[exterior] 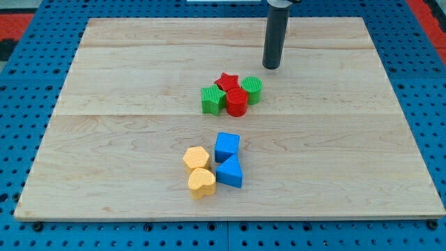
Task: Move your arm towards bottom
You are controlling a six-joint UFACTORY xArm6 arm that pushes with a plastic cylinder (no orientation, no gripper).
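Note:
My tip (270, 67) is the lower end of a dark rod coming down from the view's top. It stands just above and to the right of a tight cluster: a red star (227, 81), a green cylinder (253, 90), a red cylinder (236, 102) and a green star-like block (212, 100). It touches none of them. Lower down lies a second cluster: a blue cube (226, 146), a blue triangular block (229, 171), a yellow hexagon (196, 158) and a yellow heart (201, 183).
The blocks lie on a light wooden board (104, 139). A blue pegboard surface (21, 139) surrounds the board on all sides.

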